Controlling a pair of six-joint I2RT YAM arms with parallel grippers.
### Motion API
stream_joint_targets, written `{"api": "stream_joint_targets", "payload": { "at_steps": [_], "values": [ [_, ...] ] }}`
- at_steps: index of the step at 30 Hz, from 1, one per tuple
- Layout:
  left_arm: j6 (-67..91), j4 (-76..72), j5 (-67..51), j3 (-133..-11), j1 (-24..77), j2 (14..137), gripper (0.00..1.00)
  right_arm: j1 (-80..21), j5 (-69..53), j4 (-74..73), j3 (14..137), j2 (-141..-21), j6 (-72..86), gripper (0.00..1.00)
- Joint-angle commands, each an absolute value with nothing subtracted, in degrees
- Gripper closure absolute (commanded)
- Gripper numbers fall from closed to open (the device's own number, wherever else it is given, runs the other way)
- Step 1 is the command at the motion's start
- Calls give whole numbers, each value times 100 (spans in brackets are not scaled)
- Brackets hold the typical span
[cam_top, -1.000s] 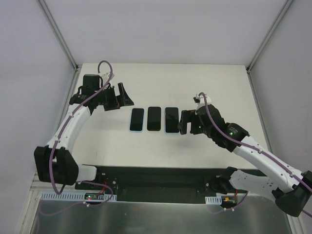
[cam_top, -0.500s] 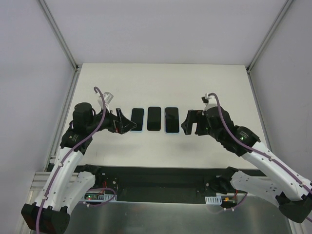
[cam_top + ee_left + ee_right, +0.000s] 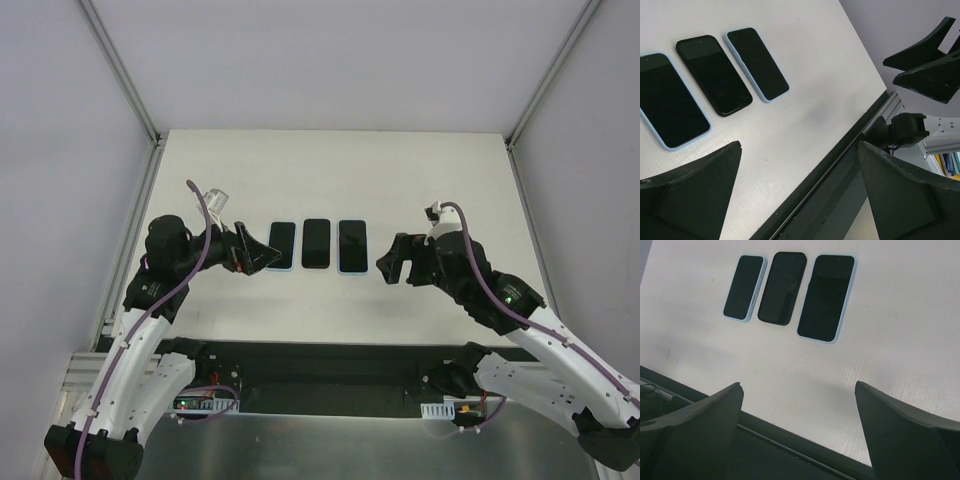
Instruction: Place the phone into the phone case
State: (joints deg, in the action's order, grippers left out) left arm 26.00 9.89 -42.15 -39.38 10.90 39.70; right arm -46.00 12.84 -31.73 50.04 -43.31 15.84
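Observation:
Three flat dark slabs lie side by side mid-table. The middle one is an all-black phone [image 3: 316, 243] [image 3: 714, 74] [image 3: 782, 287]. A light-blue-rimmed slab lies on its left [image 3: 282, 246] [image 3: 744, 287] and another on its right [image 3: 352, 246] [image 3: 827, 297]. Neither blue-rimmed one is an empty phone case. My left gripper [image 3: 258, 252] [image 3: 799, 145] hovers open just left of the row, holding nothing. My right gripper [image 3: 390, 262] [image 3: 799, 385] hovers open just right of the row, also holding nothing.
A black rail [image 3: 330, 355] runs along the table's near edge, below both grippers. White walls and metal frame posts [image 3: 125, 75] enclose the table at the back and sides. The right gripper's dark fingers [image 3: 925, 65] show in the left wrist view's upper right.
The left arm swung from the back left down to the left end of the row. The right gripper drew back slightly toward the near edge. Both stayed open.

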Motion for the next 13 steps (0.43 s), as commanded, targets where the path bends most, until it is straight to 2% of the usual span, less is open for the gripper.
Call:
{"api": "stream_joint_targets", "payload": {
  "at_steps": [1,13],
  "values": [
    [2672,650,-4403,-3937,1090,3841,1,-4614,1257,-2935,5036,-4193,1626,4],
    [2769,615,-4412,-3938,1090,3797,1,-4614,1301,-2848,4983,-4210,1608,4]
  ]
}}
